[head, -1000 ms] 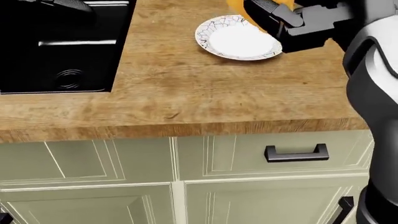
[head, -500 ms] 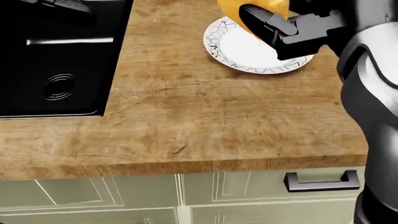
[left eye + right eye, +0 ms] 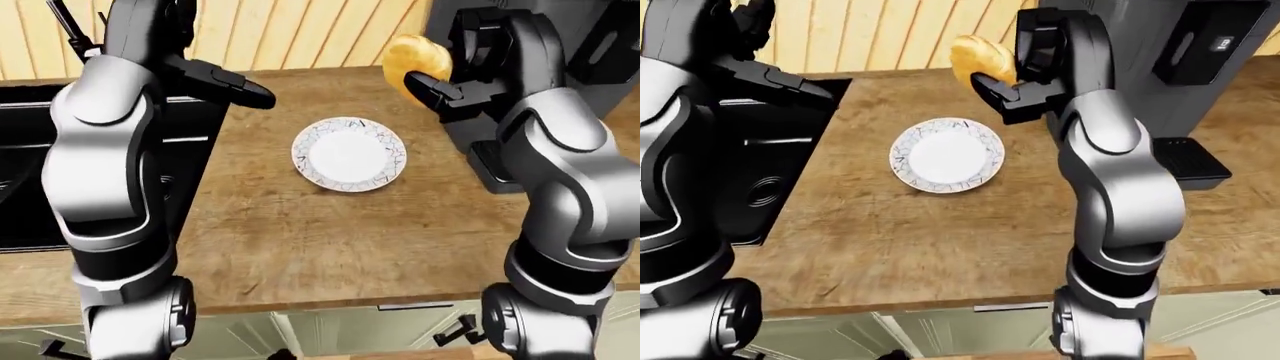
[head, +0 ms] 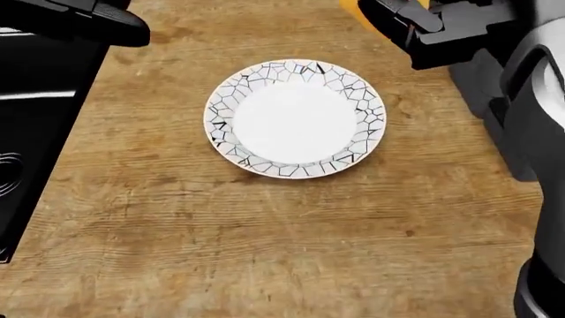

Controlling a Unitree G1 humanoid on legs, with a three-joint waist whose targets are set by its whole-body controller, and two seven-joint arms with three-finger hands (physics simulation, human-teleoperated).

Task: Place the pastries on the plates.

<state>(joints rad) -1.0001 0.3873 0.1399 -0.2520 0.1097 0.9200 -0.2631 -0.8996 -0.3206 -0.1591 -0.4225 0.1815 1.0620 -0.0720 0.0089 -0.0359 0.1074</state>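
Observation:
A white plate (image 4: 295, 118) with a black crackle rim lies empty on the wooden counter (image 4: 265, 252). A golden pastry (image 3: 415, 60) is held in the air above and to the right of the plate, with my right hand (image 3: 432, 84) shut on it. In the head view only an orange sliver of the pastry (image 4: 352, 6) shows at the top edge beside the right hand (image 4: 415, 23). My left hand (image 3: 240, 88) hovers over the counter's left part, up and left of the plate, fingers extended and holding nothing.
A black sink (image 3: 765, 161) is set into the counter on the left. A dark coffee machine (image 3: 1180, 67) with a drip tray (image 3: 1190, 165) stands at the right, close behind my right arm. Pale green cabinet fronts (image 3: 330, 330) run under the counter edge.
The head view has shifted forward and down: the plate went from its top edge to the middle and the cabinet fronts left it. The right hand keeps the pastry.

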